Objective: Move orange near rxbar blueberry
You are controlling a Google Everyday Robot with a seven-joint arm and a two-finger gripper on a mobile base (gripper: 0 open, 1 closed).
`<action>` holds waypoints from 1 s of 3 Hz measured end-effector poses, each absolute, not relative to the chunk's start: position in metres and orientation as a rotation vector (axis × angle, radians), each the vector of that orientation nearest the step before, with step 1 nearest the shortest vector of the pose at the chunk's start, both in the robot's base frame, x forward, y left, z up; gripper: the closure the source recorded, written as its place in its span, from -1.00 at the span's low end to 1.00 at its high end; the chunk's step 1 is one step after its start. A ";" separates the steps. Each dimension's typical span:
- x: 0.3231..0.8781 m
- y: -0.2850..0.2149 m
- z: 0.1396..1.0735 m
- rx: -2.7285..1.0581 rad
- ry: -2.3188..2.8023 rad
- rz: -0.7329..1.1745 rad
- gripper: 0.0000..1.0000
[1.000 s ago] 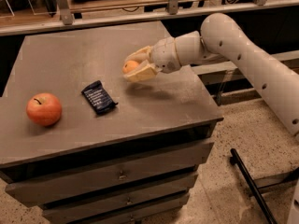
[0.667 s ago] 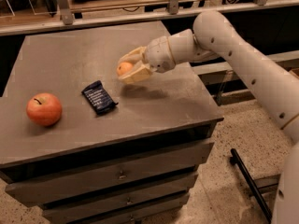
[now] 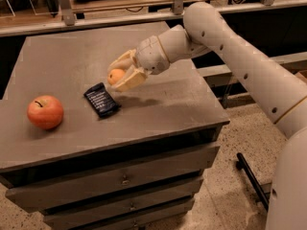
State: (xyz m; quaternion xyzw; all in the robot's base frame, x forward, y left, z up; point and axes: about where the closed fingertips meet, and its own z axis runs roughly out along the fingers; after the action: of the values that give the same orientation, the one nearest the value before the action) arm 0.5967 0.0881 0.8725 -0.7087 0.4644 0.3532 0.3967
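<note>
The small orange (image 3: 115, 75) sits between the cream fingers of my gripper (image 3: 120, 74), held a little above the grey tabletop. The gripper is shut on it. The rxbar blueberry (image 3: 101, 99), a dark flat bar with white text, lies on the table just left of and below the gripper, a short gap away. My white arm reaches in from the upper right.
A larger red-orange apple (image 3: 45, 111) with a stem rests near the left edge of the table (image 3: 168, 109). The table is a grey cabinet with drawers below. A railing runs behind it. A black bar lies on the floor at the right.
The gripper has carried the orange leftward and toward the front, closer to the dark bar. The apple and the bar have not moved.
</note>
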 end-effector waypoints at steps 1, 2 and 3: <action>0.590 0.092 0.863 -1.819 1.188 0.932 0.70; 0.587 0.092 0.850 -1.830 1.217 0.967 0.22; 0.586 0.094 0.848 -1.833 1.218 0.974 -0.25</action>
State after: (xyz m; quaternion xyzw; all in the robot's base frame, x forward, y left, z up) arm 0.5864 0.0941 0.8480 -0.7108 0.4724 0.3778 0.3590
